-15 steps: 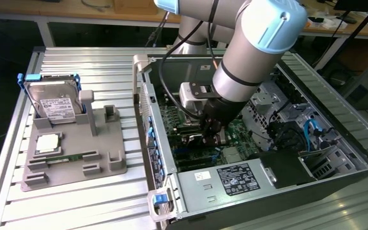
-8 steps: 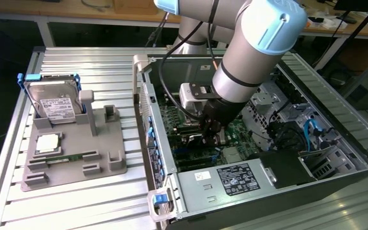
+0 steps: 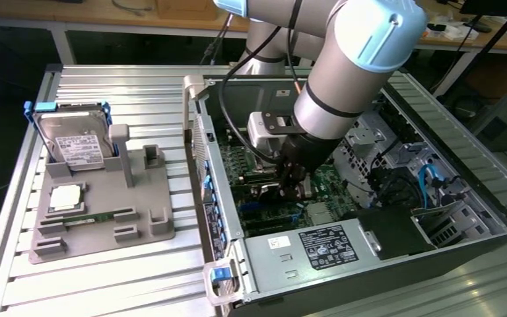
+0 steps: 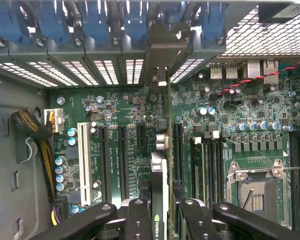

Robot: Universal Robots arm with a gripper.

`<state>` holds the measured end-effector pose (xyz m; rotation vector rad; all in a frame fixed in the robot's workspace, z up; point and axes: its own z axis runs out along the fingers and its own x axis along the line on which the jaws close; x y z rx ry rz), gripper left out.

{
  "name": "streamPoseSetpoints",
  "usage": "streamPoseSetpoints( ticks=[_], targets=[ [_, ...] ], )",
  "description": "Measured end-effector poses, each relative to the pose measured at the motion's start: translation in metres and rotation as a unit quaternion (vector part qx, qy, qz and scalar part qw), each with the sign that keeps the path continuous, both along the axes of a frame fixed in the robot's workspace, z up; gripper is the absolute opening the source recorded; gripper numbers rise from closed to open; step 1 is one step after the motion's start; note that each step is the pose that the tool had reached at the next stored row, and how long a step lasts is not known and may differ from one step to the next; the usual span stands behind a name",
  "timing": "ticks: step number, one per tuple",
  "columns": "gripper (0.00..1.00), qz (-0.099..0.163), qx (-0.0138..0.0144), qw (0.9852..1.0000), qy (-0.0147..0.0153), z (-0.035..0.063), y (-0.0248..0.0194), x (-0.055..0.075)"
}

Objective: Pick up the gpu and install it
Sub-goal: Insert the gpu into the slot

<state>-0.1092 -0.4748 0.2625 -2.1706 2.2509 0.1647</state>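
- The hand [image 4: 160, 212] is partly closed and is gripping the gpu [image 4: 159, 175], with one of its fingers [image 4: 138, 217] pressing on each flat face.
- The gpu is standing on edge between them, inside the computer case [image 3: 202, 142] and above the motherboard [image 4: 125, 105]. Its metal bracket [image 4: 160, 55] is pointing at the row of rear openings under the blue latches [image 4: 95, 20].
- It is lining up beside a long black expansion slot [image 4: 178, 150]. Whether its lower edge is touching the slot, I cannot tell.
- Judged from its look, the card is light, thin and stiff, but fragile. Its faces are carrying parts and its contact edge is easily damaged.
- Taking it by the two flat faces near the top edge, as the hand is doing, seems the sound hold. A tilted card could be binding in the slot.
- Outside the case, a grey fixture [image 3: 103, 218] is sitting on the worktop [image 3: 113, 284] and carrying a hard drive [image 3: 77, 142].
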Motion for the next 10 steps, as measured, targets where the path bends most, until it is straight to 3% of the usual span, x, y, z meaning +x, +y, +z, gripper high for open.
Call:
streamPoseSetpoints(
  ticks=[10],
  targets=[
    [0.27,0.0,-0.0002,1.0,0.0006,0.0,0.0,-0.0002]
  ],
)
